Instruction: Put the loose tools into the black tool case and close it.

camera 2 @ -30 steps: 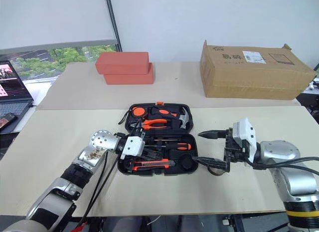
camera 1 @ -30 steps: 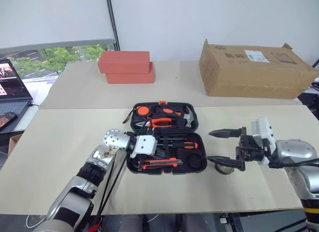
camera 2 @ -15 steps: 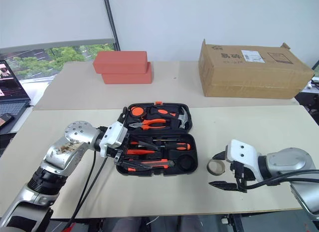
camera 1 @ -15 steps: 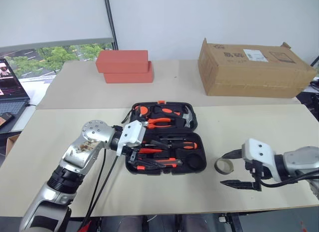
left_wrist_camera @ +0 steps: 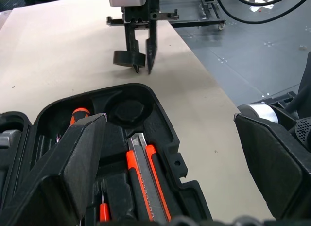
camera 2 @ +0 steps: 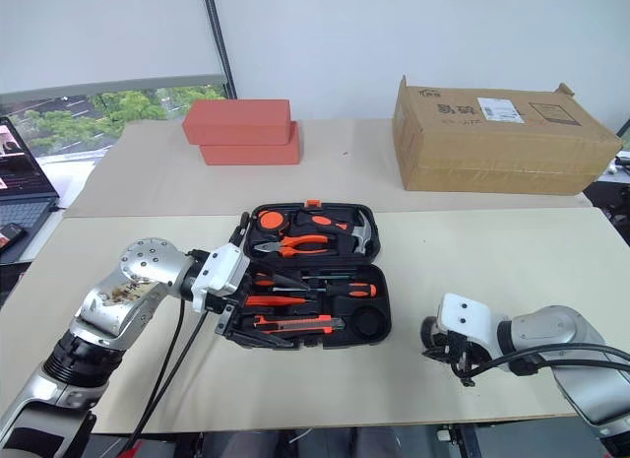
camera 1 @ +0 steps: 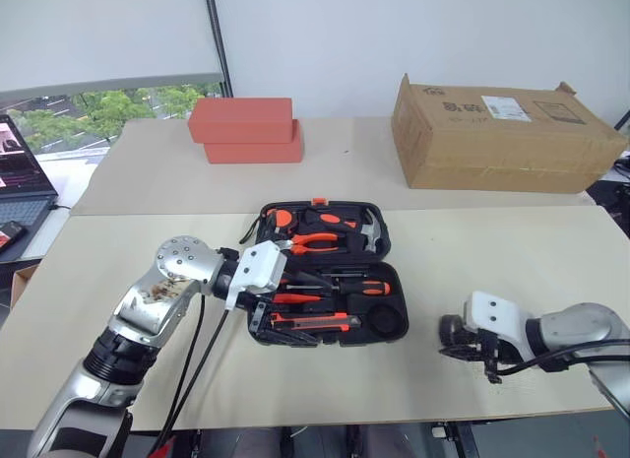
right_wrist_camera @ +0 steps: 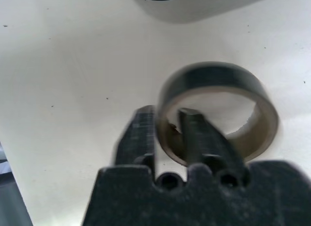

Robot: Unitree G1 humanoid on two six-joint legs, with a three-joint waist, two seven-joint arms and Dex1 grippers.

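Observation:
The black tool case lies open on the table. In its near half lie the orange-and-black utility knife and a screwdriver with an orange-black handle. My left gripper hovers open over the case's left end, holding nothing; its wrist view looks down on the knife and an empty round recess. Right of the case, the small dark tape roll stands on the table. My right gripper is shut on the roll's wall, one finger inside the ring and one outside.
Orange-handled pliers and a hammer fill the case's far half. A cardboard box stands at the back right, two stacked red boxes at the back centre, and a laptop at the far left.
My left gripper lifted out of the case and opened. My right gripper came down from above the table onto the tape roll and shut on its wall.

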